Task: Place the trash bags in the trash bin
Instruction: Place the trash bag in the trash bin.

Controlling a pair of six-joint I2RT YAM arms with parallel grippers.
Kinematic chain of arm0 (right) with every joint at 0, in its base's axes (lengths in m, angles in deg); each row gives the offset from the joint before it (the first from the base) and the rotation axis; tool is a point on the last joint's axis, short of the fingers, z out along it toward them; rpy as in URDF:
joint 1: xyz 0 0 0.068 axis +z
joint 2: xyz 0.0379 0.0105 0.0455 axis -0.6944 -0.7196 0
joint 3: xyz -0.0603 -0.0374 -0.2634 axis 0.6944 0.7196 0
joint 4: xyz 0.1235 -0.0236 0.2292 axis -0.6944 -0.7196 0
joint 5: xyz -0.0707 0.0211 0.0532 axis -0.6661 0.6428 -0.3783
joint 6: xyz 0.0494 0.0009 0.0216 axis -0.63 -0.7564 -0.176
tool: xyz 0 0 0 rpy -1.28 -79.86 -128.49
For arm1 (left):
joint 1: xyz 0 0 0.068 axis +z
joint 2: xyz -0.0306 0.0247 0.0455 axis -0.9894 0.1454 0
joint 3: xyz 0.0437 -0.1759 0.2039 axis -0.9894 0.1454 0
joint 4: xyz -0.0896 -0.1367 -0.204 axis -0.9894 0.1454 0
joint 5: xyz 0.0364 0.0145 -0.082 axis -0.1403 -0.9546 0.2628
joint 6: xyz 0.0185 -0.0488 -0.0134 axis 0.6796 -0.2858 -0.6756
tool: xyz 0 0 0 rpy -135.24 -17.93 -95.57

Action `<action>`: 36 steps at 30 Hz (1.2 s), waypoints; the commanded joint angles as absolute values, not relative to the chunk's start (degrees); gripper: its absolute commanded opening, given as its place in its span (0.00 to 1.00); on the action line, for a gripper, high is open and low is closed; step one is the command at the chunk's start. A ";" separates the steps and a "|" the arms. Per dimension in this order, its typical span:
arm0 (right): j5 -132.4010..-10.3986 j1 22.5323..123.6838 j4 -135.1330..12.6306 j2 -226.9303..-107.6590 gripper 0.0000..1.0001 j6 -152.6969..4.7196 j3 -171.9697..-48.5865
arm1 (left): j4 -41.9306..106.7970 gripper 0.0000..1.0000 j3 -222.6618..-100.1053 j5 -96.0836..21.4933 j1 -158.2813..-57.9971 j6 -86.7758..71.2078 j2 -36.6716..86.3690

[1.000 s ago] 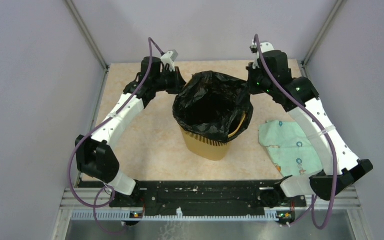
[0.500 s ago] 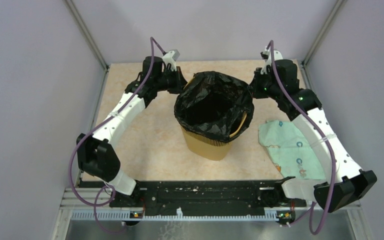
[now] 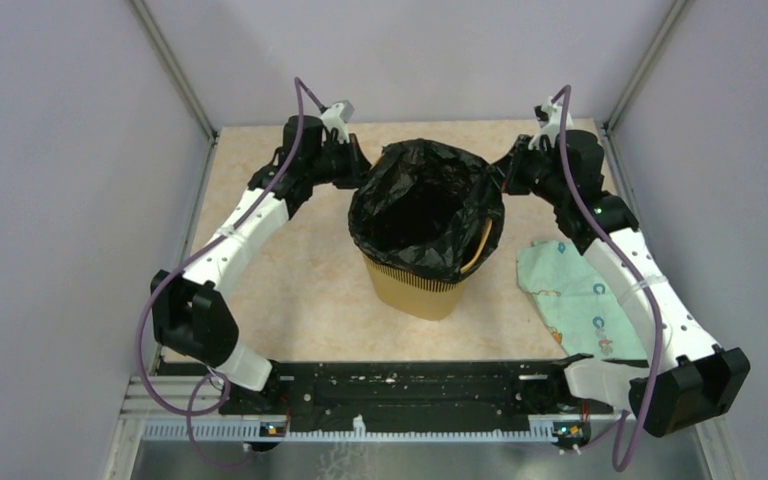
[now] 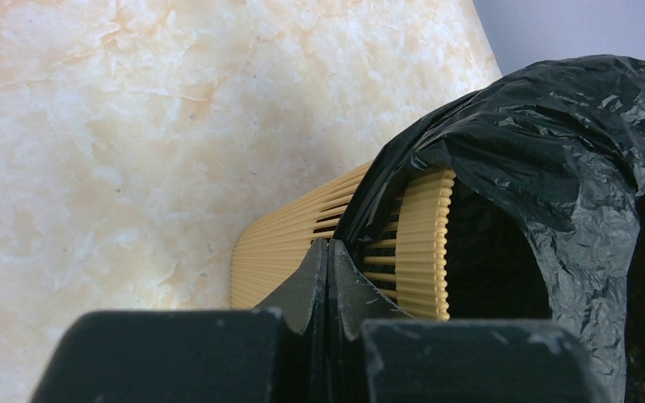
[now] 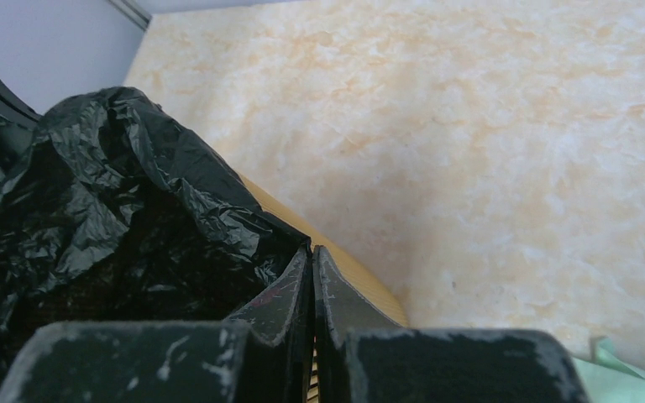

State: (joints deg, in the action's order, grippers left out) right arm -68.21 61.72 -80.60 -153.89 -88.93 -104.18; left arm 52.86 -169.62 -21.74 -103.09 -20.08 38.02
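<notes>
The trash bag, glossy crinkled black plastic, lines the mustard-yellow trash bin in the middle of the table, its mouth gaping above the rim. My left gripper is at the bag's far left edge. In the left wrist view its jaws are shut on the bag's hem beside the slotted bin wall. My right gripper is at the far right edge, shut on the bag's hem above the bin's rim.
A pale green patterned cloth lies on the table right of the bin, under my right forearm; its corner shows in the right wrist view. Grey walls with metal posts enclose the marbled tabletop.
My left jaws have closed the last bit at the bag's left edge. My right gripper has turned, staying shut at the bag's right edge.
</notes>
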 commanded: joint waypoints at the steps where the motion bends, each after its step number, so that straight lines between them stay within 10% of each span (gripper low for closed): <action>1: -58.13 62.54 -72.51 -155.12 0.00 -94.35 -100.51 | 52.04 0.00 -167.33 -24.58 -103.80 -20.35 37.31; 36: -48.34 60.73 -34.47 -156.94 0.00 -118.95 -84.75 | 53.20 0.00 -165.18 -28.77 -105.18 -24.07 34.25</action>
